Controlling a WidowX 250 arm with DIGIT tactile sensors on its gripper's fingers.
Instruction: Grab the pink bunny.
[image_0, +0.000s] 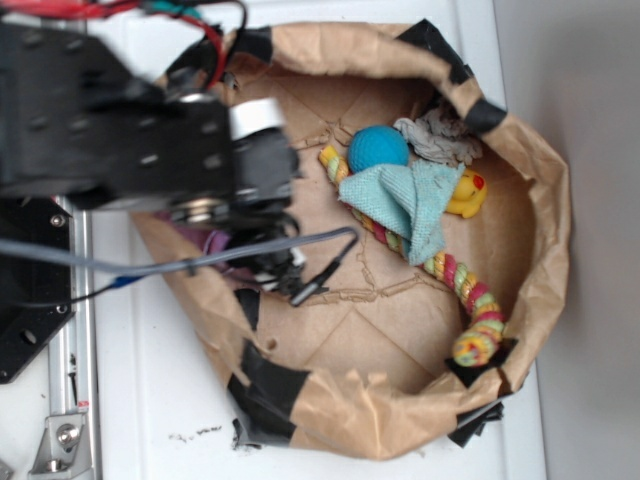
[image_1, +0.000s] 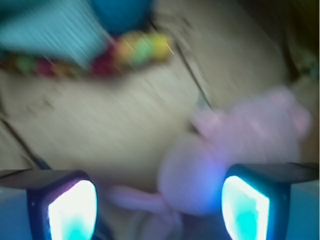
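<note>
The exterior camera is looking almost straight down from well above, taking in the whole paper bag on the white desk and the arm's dark body at the left. The wrist camera is riding on the arm, facing down and forward past the jaws, very close and blurred. Both are sharing the bag's floor, the braided rope and the teal cloth.

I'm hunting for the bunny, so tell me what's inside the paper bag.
Inside the paper bag: a blue ball, teal cloth, rope toy, yellow duck and a grey bundle. The arm covers the bag's left side; the wrist view shows the pink bunny there, between the tool's fingers.
</note>
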